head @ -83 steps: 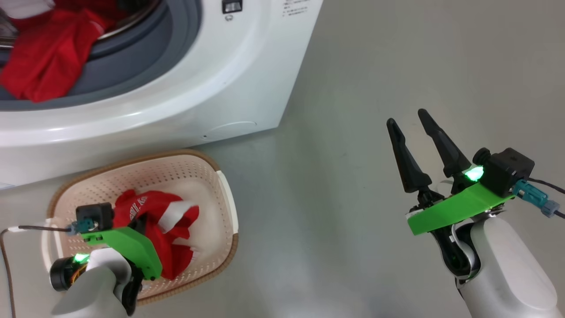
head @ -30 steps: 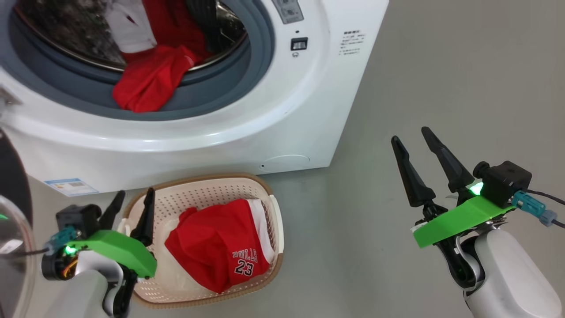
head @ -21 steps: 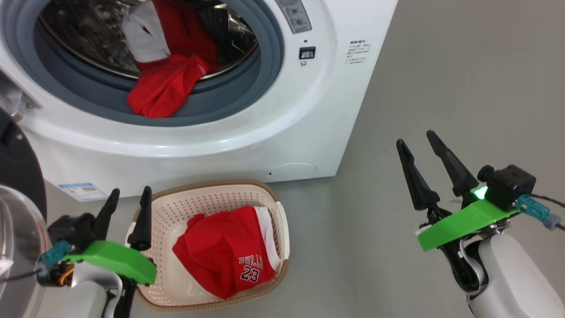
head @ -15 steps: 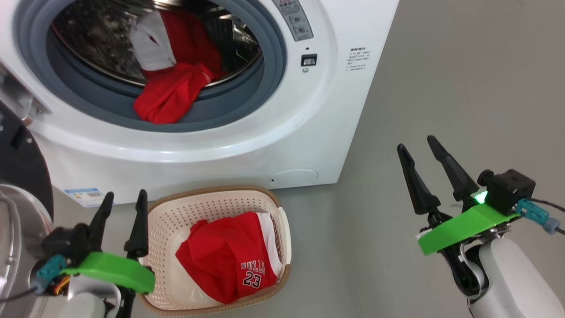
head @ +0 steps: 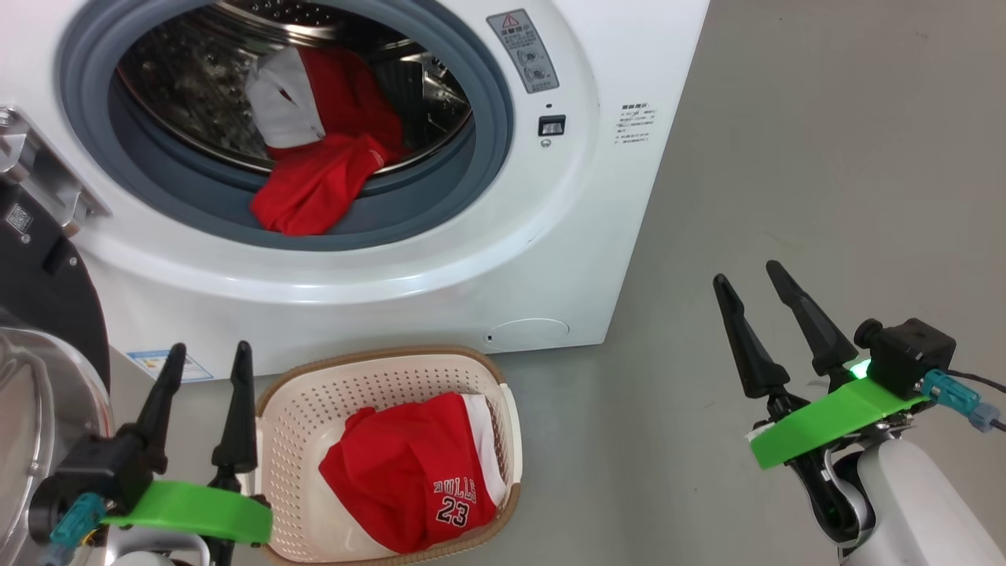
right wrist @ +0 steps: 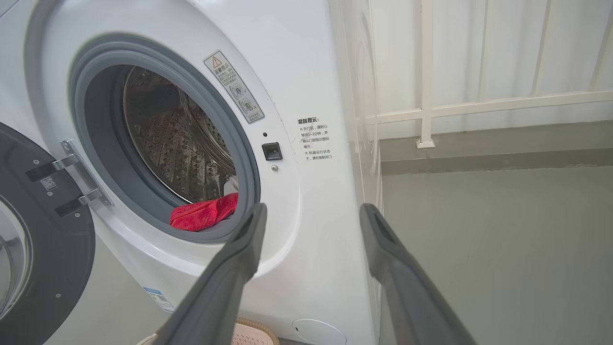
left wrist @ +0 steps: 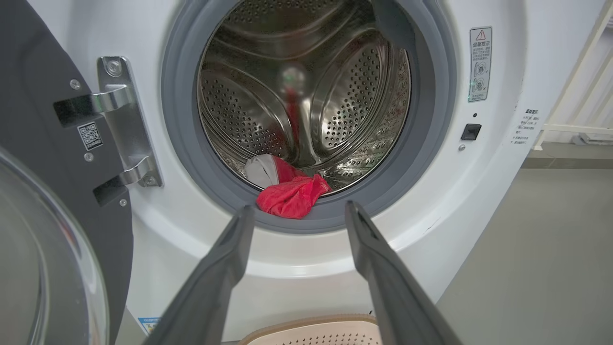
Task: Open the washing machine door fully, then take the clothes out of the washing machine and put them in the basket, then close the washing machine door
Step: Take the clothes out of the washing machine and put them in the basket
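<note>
The white washing machine (head: 440, 259) stands with its black door (head: 39, 314) swung open to the left. Red clothes (head: 322, 177) with a white patch hang over the grey seal out of the steel drum (left wrist: 306, 96). Another red garment printed 23 (head: 409, 479) lies in the cream basket (head: 314, 401) on the floor before the machine. My left gripper (head: 206, 355) is open and empty, just left of the basket. In the left wrist view the left gripper (left wrist: 297, 211) points at the red clothes (left wrist: 289, 196). My right gripper (head: 747, 275) is open and empty over the floor, right of the machine.
Grey floor (head: 825, 141) spreads to the right of the machine. A white railing (right wrist: 479, 105) and wall stand behind it. The door's glass bowl (head: 31, 424) bulges close to my left arm. The hinge bracket (left wrist: 119, 124) sits left of the drum opening.
The head camera has tilted up, bringing the drum into view. My left gripper has risen out of the basket, leaving the red garment there, and now points at the machine. The right arm barely moved.
</note>
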